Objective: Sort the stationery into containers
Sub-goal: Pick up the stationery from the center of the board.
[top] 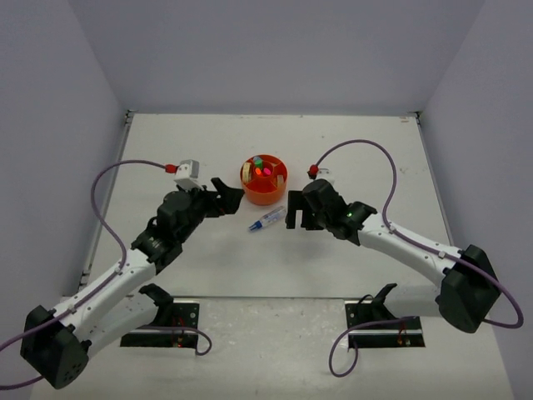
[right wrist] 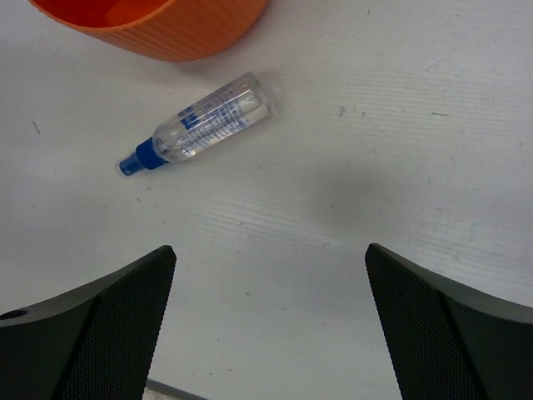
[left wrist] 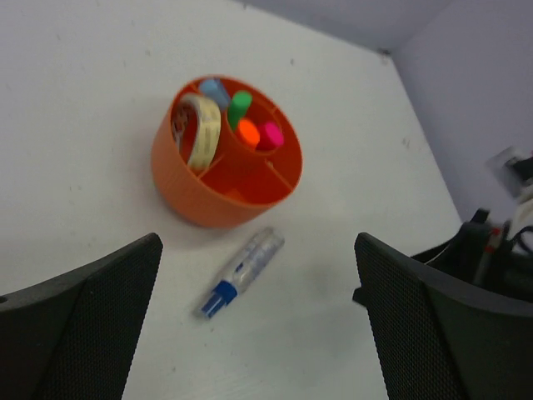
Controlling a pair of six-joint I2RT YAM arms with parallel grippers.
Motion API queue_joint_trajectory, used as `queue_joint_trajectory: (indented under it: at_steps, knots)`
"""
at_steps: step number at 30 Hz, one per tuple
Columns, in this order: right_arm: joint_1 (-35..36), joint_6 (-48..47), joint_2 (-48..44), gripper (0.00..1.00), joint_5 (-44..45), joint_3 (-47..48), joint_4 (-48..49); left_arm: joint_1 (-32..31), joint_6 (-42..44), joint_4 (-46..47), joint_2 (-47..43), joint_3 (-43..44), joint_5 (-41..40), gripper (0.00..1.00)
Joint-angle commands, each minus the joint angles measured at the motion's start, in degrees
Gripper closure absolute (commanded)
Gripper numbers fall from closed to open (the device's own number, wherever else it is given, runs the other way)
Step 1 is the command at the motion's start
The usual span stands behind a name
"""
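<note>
1. Left wrist: saw left gripper spread wide at 7 and 5 o'clock, empty; spotted blue-tipped bottle flat on the table, at 6 o'clock of the orange organizer.
2. Right wrist: found right gripper released too, bottle at 11 o'clock.
3. Top: noted bottle between both grippers, touched by neither.

Two white-and-black arms
White links and black joints on left arm and right arm; purple cables loop off each; black mesh-textured jaws; green light on the right.
</note>
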Motion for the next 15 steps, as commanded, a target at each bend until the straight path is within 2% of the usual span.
queue_joint_trajectory:
  at_steps: [1, 5, 8, 15]
  knots:
    - [0.1, -0.6, -7.0, 0.02, 2.0, -0.9, -1.5, -7.6, 4.8, 3.2, 11.2, 3.4, 5.7, 0.0]
    - [0.1, -0.5, -14.2, 0.02, 3.4, -2.6, -3.7, -16.3, 7.8, -1.4, 20.2, 8.8, -4.2, 0.0]
    - [0.1, -0.8, -18.1, 0.02, 2.7, -3.6, -4.5, -17.5, 8.1, -1.4, 23.2, 8.9, -7.9, 0.02]
    - [0.1, -2.9, -23.6, 0.02, 1.6, -4.8, -5.8, -18.0, 14.6, -2.0, 29.6, 10.8, -13.2, 0.09]
